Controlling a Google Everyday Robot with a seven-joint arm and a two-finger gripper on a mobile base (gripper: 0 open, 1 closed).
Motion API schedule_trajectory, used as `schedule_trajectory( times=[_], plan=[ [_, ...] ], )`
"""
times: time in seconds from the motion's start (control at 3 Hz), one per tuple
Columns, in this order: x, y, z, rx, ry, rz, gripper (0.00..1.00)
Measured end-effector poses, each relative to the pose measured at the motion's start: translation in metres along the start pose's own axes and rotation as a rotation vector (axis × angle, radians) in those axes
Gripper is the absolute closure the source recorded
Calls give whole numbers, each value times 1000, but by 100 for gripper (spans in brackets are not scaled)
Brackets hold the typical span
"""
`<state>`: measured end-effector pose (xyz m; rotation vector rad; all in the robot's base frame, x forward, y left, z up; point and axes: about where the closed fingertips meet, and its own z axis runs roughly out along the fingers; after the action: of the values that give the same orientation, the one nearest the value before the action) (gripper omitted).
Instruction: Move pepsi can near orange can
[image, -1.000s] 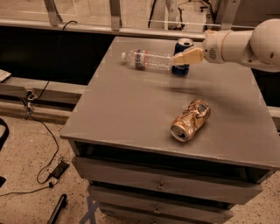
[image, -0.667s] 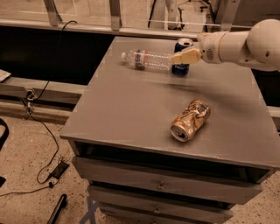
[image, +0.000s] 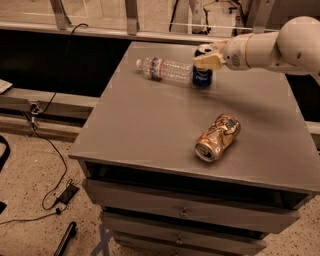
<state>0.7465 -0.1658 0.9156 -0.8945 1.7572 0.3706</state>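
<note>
Here, upright pepsi can (image: 202, 78) beneath gripper (image: 209, 59); orange can (image: 218, 137) lying, rim front-left.

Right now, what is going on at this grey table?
A white robot arm reaches in, and its gripper is at the top of the dark blue drink can, which stands upright at the far side of the grey table. A clear plastic bottle lies on its side beside that can. The dented orange-gold can lies on its side nearer the front, apart from the blue one.
</note>
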Motion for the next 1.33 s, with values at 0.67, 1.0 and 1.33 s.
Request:
schedule_trajectory(
  times=[0.67,1.0,1.33],
  plan=[
    [-23,-9,-43,-120,-2,-24,100],
    [-27,-4,-90,-129,11,-45,100],
    [-19,32,-117,-188,22,-68,100]
  ],
)
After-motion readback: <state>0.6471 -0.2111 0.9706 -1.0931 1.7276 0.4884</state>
